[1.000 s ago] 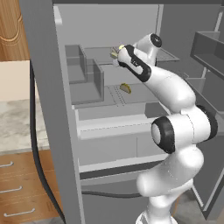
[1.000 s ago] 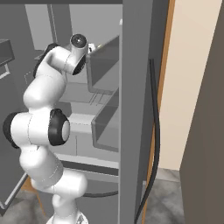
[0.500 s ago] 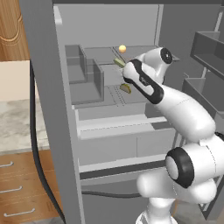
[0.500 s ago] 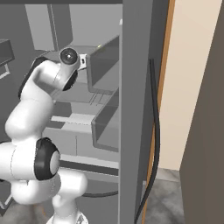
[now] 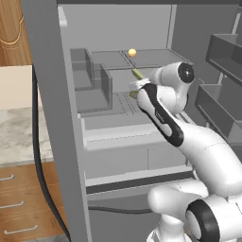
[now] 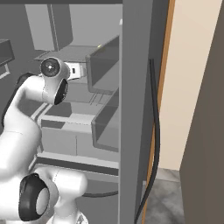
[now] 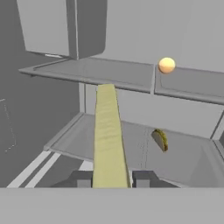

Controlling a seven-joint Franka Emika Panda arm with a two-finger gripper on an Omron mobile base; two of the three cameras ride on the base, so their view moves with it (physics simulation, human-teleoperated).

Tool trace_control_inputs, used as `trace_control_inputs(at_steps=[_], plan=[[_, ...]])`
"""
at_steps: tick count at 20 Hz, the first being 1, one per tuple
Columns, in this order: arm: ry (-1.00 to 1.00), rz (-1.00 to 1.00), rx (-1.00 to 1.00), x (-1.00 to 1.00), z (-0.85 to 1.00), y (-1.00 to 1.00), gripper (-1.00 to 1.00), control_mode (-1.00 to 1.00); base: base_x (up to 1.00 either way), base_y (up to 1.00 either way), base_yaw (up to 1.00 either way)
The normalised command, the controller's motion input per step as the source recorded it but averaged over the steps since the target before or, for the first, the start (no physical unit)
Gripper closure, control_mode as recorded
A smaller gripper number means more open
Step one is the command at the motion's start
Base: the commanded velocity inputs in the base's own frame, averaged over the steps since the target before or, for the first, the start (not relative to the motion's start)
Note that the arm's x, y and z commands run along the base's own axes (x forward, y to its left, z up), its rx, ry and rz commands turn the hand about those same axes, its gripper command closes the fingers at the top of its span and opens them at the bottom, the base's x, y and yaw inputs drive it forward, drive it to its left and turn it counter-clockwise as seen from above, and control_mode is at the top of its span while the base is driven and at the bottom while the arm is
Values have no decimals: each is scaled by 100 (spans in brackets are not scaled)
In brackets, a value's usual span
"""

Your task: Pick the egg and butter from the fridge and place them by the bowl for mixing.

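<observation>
So going left to right in the left base view: wood-grain cabinet panel [image 5: 12,28] at the far left, a speckled stone desk [image 5: 19,137] below it with wooden drawers [image 5: 16,208] underneath, and a thick black cable [image 5: 38,156] hanging down the side of the fridge [image 5: 45,118]. The fridge is flat matte grey, all boxy. Square bins [image 5: 92,87] sit on the left of the shelves.

The egg [image 5: 132,52], a tiny smooth pale-yellow ball, rests on the upper shelf [image 7: 109,74] near the back. In the hand view it's up right [image 7: 166,65].

The claw [image 7: 110,179] is clamped on the butter [image 7: 107,135], a long flat olive-yellow stick poking straight out between the dark fingertips [image 7: 81,178]. It's held above the lower shelf, inside the fridge.

There's also a small curved yellow-brown thing [image 7: 160,140] lying on the lower shelf, right of the butter; can't tell what it is.
</observation>
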Motion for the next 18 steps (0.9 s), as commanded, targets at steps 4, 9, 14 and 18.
trace_control_inputs(at_steps=[4,9,14,18], plan=[[1,-17,2,-70,2,-1,100,-100,0,0,0],[0,-11,4,-73,1,-3,100,-100,0,0,0],[1,-6,3,-67,0,0,100,-100,0,0,0],[5,-2,0,-23,0,0,100,-100,0,0,0]])
